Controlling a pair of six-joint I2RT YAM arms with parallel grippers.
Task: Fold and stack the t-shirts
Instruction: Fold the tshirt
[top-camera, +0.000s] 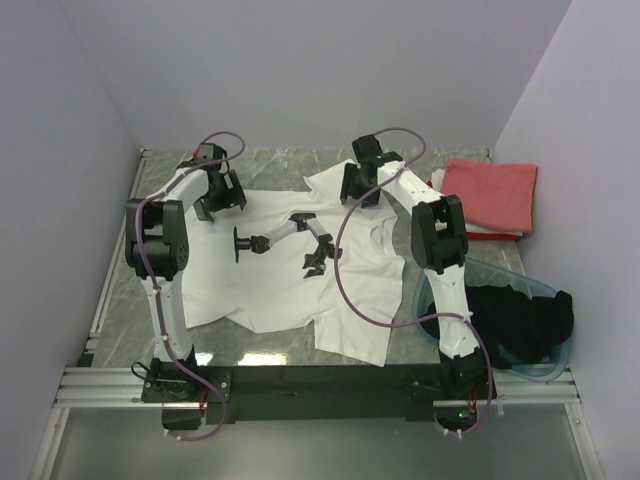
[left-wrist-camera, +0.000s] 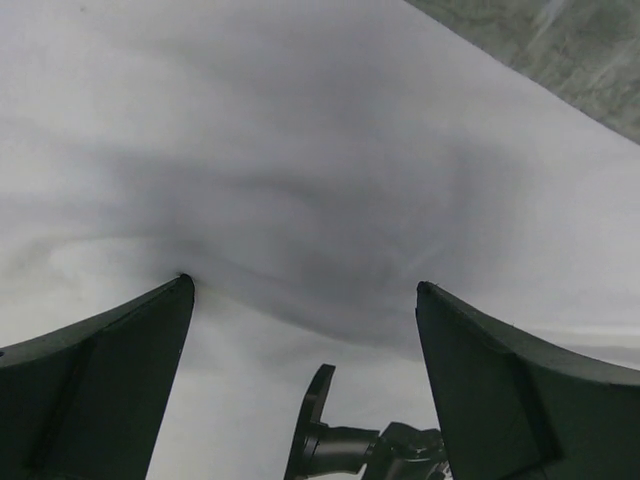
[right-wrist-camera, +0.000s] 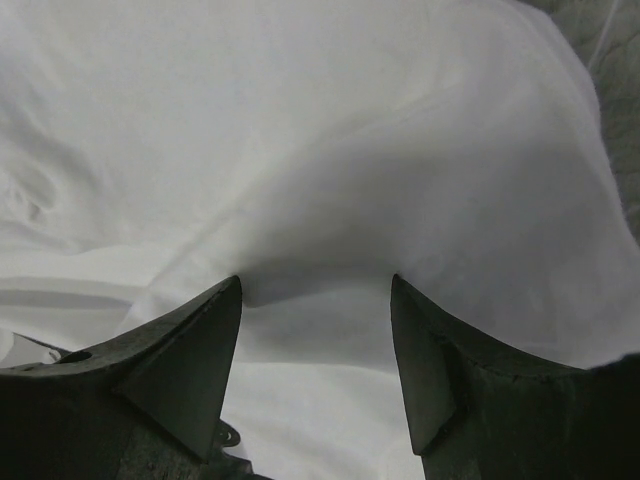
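Folding step in hand: with the left pincer (left-wrist-camera: 305, 290) and right pincer (right-wrist-camera: 316, 283) both spread apart and gripping nothing, lower them together onto the far edge of the large white t-shirt (top-camera: 270, 285) spread directly beneath. Nip one layer only, lift evenly, draw nearward without dragging. Lying crosswise on the surface, long axis running from left pincer to right pincer, collar seemingly just nearward of the right one.
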